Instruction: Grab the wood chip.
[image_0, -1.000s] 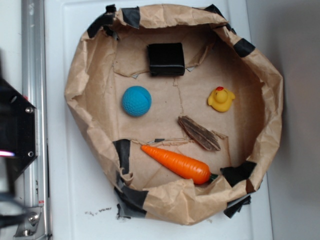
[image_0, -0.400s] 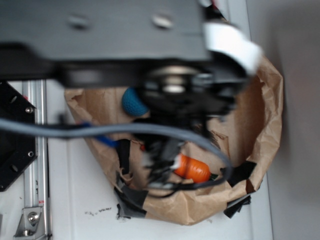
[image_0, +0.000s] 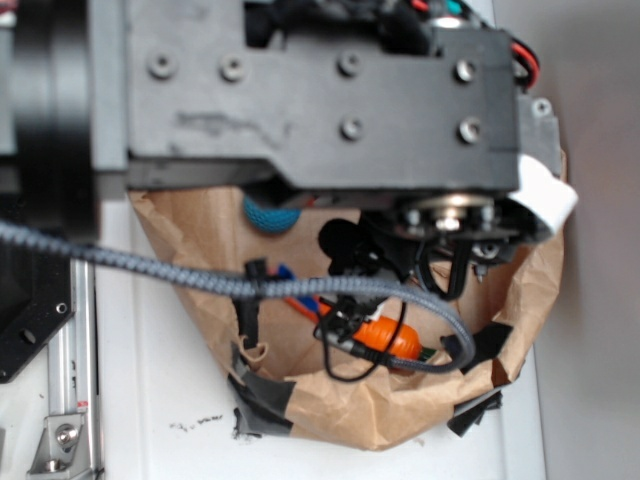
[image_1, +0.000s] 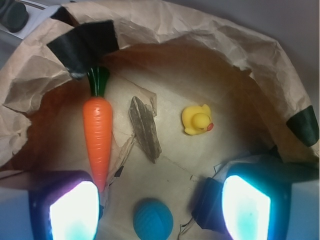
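- The wood chip looks light, stiff, thin and rough; you'd best pinch it across its narrow middle.
- In the wrist view it lies flat at centre frame, between the carrot and the duck.
- Your gripper is spread wide, empty, at the bottom edge; the chip sits above, apart from both fingers.

I see the wood chip in the wrist view: a flat, elongated sliver of dark grey-brown wood with rough, streaky grain and pointed ends. It lies flat on the paper floor, its long axis running from upper left to lower right, its upper end resting over a torn paper flap. In my exterior view the arm hides it completely
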